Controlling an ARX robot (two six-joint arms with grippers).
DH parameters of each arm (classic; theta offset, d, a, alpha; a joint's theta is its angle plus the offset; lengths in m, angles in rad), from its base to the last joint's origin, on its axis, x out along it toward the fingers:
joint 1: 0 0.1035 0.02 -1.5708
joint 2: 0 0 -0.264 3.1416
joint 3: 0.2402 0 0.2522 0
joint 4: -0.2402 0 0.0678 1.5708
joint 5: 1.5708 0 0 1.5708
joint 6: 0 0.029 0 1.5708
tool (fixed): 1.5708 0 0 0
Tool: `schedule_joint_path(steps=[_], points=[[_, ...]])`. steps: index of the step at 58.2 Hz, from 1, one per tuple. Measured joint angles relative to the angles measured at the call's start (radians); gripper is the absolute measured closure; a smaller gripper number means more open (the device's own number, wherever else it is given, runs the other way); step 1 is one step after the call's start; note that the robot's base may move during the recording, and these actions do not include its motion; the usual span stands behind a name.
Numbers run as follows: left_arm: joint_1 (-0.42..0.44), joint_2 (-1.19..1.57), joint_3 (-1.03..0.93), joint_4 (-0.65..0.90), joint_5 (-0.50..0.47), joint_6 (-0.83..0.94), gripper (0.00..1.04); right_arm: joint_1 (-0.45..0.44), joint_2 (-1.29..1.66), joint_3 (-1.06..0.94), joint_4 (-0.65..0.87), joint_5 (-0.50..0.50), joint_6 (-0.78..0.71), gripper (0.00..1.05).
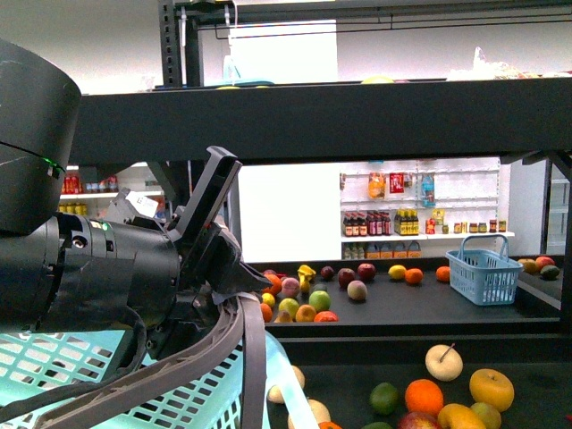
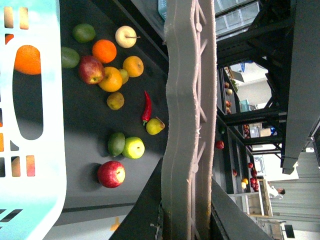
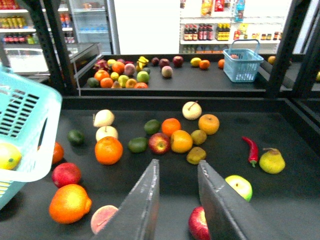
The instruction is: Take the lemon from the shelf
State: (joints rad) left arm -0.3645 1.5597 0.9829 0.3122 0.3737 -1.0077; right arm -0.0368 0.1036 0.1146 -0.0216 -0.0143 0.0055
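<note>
Right gripper (image 3: 177,165) hangs over the near part of the shelf (image 3: 295,150), jaws parted to a moderate gap with dark deck and a red apple showing between them. They hold nothing. Just beyond the tips sits a cluster: a red apple (image 3: 159,143), an orange-yellow fruit (image 3: 181,141) touching it, and a dull yellow-green fruit (image 3: 196,155) a little to the right. Further right lie a red chili (image 3: 251,149) and a yellow pear (image 3: 272,161), close together.

And the lemon (image 3: 8,155)? A bright yellow shape shows at the far left, through the wall of the turquoise basket (image 3: 30,115) (inside it or just behind it, I cannot tell). It is well apart from the right jaws.

An orange (image 3: 108,150) sits left of the cluster, with two pale apples (image 3: 104,118) beyond it. Nearer on the left are a big orange fruit (image 3: 70,203) and a red apple (image 3: 66,174).

Left gripper (image 1: 213,234) fills the left of the front view, just above the basket's rim. How far its jaws are open cannot be told, nor whether they grip anything. Its wrist camera shows a grey ridged finger (image 2: 180,125) running straight across the picture.

A small blue basket (image 1: 483,275) stands on the far deck, right of more fruit.
</note>
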Motion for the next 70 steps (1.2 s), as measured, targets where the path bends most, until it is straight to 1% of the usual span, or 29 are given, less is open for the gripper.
schedule_joint_path(steps=[2,3,7,37,50,51,54,55,63,70], points=[[0.0,0.0,0.0,0.0,0.0,-0.001,0.94,0.022,-0.006,-0.006,0.001,-0.003,-0.001,0.89],[0.0,0.0,0.0,0.0,0.0,-0.001,0.94,0.025,-0.008,-0.008,0.001,-0.002,-0.002,0.9],[0.0,0.0,0.0,0.0,0.0,-0.001,0.94,0.03,-0.019,-0.018,0.003,0.011,-0.002,1.02],[0.0,0.0,0.0,0.0,-0.002,-0.001,0.94,0.033,-0.092,-0.099,0.017,0.012,-0.003,1.02],[0.0,0.0,0.0,0.0,-0.003,0.0,0.94,0.033,-0.098,-0.099,0.019,0.012,-0.003,1.02],[0.0,0.0,0.0,0.0,-0.003,-0.001,0.94,0.033,-0.098,-0.099,0.019,0.012,-0.003,1.01],[0.0,0.0,0.0,0.0,-0.003,0.0,0.94,0.033,-0.098,-0.099,0.019,0.012,-0.003,0.91],[0.0,0.0,0.0,0.0,-0.003,0.0,0.94,0.033,-0.098,-0.099,0.019,0.012,-0.003,0.89],[0.0,0.0,0.0,0.0,-0.003,-0.001,0.94,0.033,-0.098,-0.099,0.019,0.012,-0.003,0.65],[0.0,0.0,0.0,0.0,-0.003,0.0,0.94,0.033,-0.098,-0.099,0.019,0.012,-0.003,0.46]])
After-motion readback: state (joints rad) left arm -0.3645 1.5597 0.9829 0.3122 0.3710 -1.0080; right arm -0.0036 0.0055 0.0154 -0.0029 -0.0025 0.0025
